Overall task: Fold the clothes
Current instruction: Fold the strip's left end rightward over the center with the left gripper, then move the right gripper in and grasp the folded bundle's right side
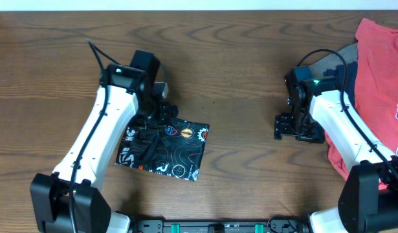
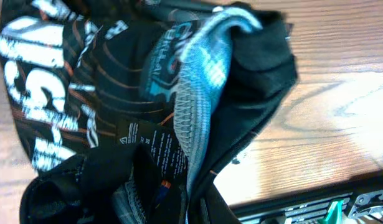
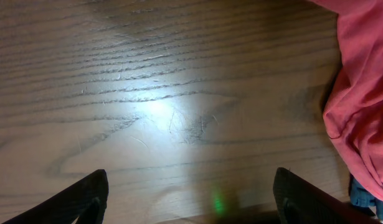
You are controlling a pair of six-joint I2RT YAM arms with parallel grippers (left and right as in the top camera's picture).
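The black jersey [image 1: 166, 150] with thin orange contour lines and white lettering lies folded into a small rectangle left of the table's middle. My left gripper [image 1: 154, 120] is at its far edge, shut on a fold of the jersey [image 2: 116, 93]; the collar and label fill the left wrist view. My right gripper [image 1: 296, 127] is open and empty over bare wood, its fingertips [image 3: 191, 199] wide apart. A red T-shirt [image 1: 380, 71] lies at the right, its edge showing in the right wrist view [image 3: 359, 99].
A grey and navy garment [image 1: 338, 65] lies under the red T-shirt at the back right. The wooden table [image 1: 244, 77] runs between the two arms. A black rail [image 1: 218, 226] runs along the front edge.
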